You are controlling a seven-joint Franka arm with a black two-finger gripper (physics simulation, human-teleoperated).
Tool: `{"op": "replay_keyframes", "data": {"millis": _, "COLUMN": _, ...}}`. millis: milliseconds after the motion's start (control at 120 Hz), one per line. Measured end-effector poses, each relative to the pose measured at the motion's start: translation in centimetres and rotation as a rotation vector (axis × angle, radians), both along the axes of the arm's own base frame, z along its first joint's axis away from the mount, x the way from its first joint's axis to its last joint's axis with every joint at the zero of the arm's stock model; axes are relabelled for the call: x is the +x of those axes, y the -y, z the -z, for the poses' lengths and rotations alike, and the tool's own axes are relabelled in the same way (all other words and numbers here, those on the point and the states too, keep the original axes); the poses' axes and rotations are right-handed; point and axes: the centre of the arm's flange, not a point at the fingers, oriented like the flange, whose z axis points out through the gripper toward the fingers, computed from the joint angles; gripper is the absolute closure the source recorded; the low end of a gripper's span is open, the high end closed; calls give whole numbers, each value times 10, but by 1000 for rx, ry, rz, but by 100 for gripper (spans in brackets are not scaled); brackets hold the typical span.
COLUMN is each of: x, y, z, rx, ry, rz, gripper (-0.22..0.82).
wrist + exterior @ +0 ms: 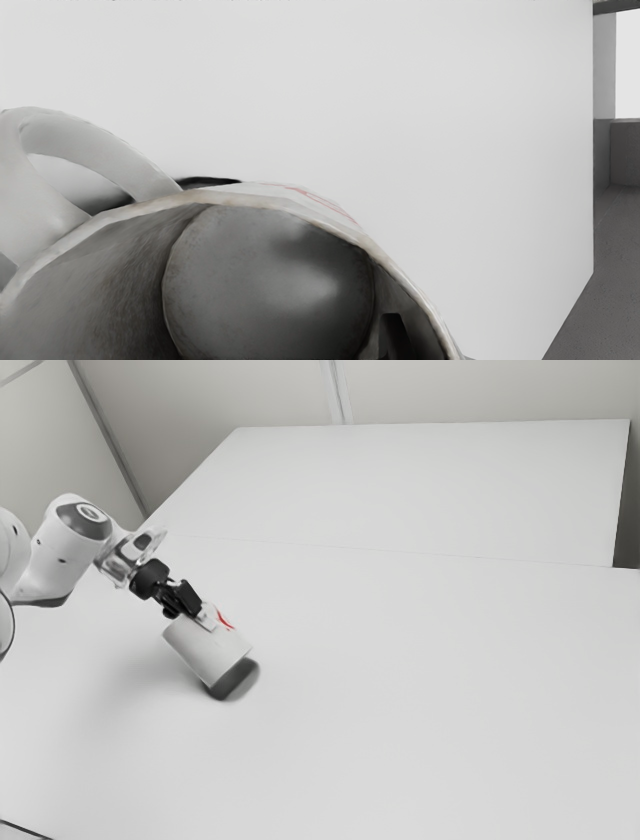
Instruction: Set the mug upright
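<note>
The mug (205, 648) leans left of the exterior view's centre; the tool (194, 610) is at its mouth end, presumably for leverage to right it; spread or pinching, I cannot tell.

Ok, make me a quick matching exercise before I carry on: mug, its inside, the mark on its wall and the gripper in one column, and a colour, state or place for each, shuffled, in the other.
1. Mug
2. Mug's inside
3. Mark on the wall
4. Gripper

A. Red
B. Black, at the higher end of a tilted thing
C. Grey
D. White outside, leaning rather than upright

Right pairs: 1-D, 2-C, 3-A, 4-B
</note>
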Motion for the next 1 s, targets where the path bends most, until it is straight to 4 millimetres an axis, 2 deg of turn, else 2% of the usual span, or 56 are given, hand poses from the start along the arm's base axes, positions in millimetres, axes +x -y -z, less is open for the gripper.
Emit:
{"op": "replay_keyframes", "data": {"millis": 242, "x": -2, "y": 0, "z": -14, "rx": 11, "ry": -13, "rz": -20, "gripper": 76}}
{"op": "replay_keyframes", "data": {"millis": 342, "x": -3, "y": 9, "z": -33, "rx": 56, "ry": 2, "rz": 3, "gripper": 76}}
{"op": "replay_keyframes", "data": {"millis": 408, "x": -4, "y": 26, "z": -53, "rx": 135, "ry": 21, "rz": 51, "gripper": 76}}
{"op": "replay_keyframes", "data": {"millis": 492, "x": -11, "y": 52, "z": -63, "rx": 238, "ry": 29, "rz": 116, "gripper": 77}}
{"op": "replay_keyframes", "data": {"millis": 617, "x": -25, "y": 79, "z": -64, "rx": 402, "ry": 52, "rz": 191, "gripper": 77}}
{"op": "replay_keyframes", "data": {"millis": 725, "x": -28, "y": 100, "z": -65, "rx": 531, "ry": 107, "rz": 242, "gripper": 76}}
{"op": "replay_keyframes", "data": {"millis": 892, "x": -40, "y": 134, "z": -61, "rx": 669, "ry": 230, "rz": 298, "gripper": 77}}
{"op": "replay_keyframes", "data": {"millis": 1000, "x": -54, "y": 148, "z": -62, "rx": 710, "ry": 313, "rz": 294, "gripper": 77}}
